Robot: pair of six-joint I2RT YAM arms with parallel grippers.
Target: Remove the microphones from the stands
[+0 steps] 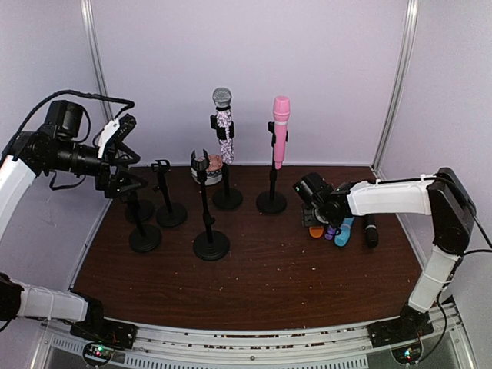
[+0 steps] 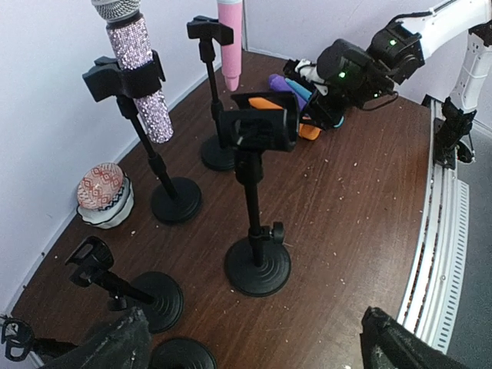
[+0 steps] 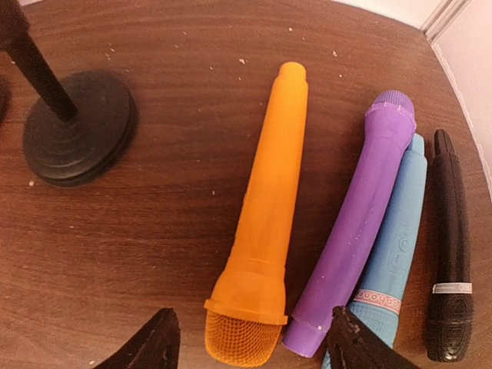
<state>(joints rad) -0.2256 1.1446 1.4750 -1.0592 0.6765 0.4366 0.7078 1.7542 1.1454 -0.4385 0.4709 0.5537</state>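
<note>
A silver glitter microphone (image 1: 223, 121) stands clipped in a black stand (image 1: 227, 198) at the back; it also shows in the left wrist view (image 2: 142, 81). A pink microphone (image 1: 280, 131) stands clipped in the stand (image 1: 271, 202) to its right. My left gripper (image 1: 129, 154) is open and empty, held high at the left above the empty stands; its fingertips frame stand bases and table in its wrist view (image 2: 254, 346). My right gripper (image 1: 311, 207) is open low over an orange microphone (image 3: 265, 223) that lies on the table, its fingertips either side of the mesh head.
Purple (image 3: 357, 223), blue (image 3: 396, 254) and black (image 3: 450, 246) microphones lie beside the orange one. An empty stand (image 1: 211, 244) is at front centre, others (image 1: 171, 214) (image 1: 144, 237) at the left. A small patterned bowl (image 2: 104, 192) sits by the back wall.
</note>
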